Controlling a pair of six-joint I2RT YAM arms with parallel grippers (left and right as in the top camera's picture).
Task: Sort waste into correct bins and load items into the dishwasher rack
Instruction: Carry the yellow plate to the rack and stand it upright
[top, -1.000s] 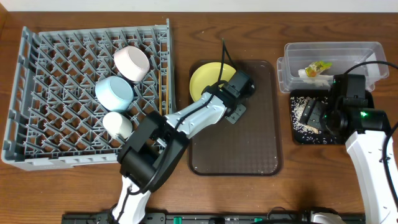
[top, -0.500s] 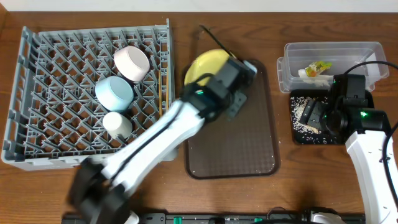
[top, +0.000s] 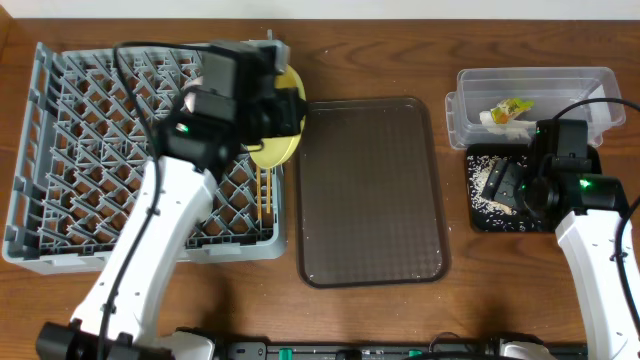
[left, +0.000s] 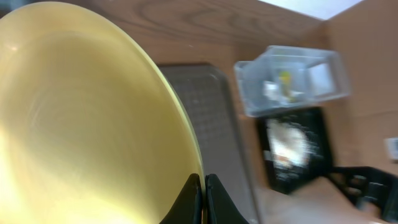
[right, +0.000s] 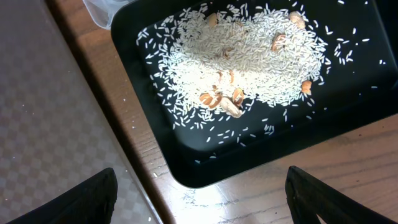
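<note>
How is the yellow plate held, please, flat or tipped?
Tipped: from overhead the yellow plate shows as a narrow crescent in the left pincer.

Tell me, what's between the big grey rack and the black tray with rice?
The brown serving tray lies between the grey rack and the black tray, with strips of wooden table on either side. The overhead view shows it.

Rack, left part: dishwasher rack (top: 70, 150) has uncovered pegs, reachable from above.
Rack, right part: left arm (top: 160, 230) crosses it diagonally, with the tilted yellow plate (top: 278, 135) at the right wall.
Centre: brown serving tray (top: 370, 190) has a bare surface, open from above.
Far right, rear: clear tub (top: 590, 85) has an open top, with the wrapper (top: 510, 108) inside.
Far right, front: black tray (right: 348, 112) holds a rice (right: 249, 56) heap; right gripper (right: 202, 199) hangs over it, fingers spread wide.
</note>
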